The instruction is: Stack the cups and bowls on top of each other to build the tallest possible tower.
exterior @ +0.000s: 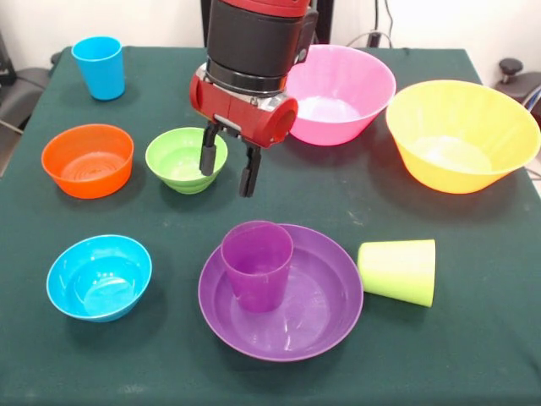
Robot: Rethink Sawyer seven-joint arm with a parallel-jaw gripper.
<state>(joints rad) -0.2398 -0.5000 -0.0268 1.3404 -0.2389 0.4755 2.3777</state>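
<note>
My gripper hangs open above the table, one finger in front of the small green bowl, with nothing between the fingers. A purple cup stands upright inside the wide shallow purple bowl at the front. Beside that bowl a lime green cup lies on its side. A blue cup stands upright at the back left. The small orange bowl sits left of the green one, and the small blue bowl is at the front left. No tower stands.
The large pink bowl sits just right of the arm, and the large yellow bowl is at the far right. A dark green cloth covers the table. Its edges run close to the blue cup and the yellow bowl.
</note>
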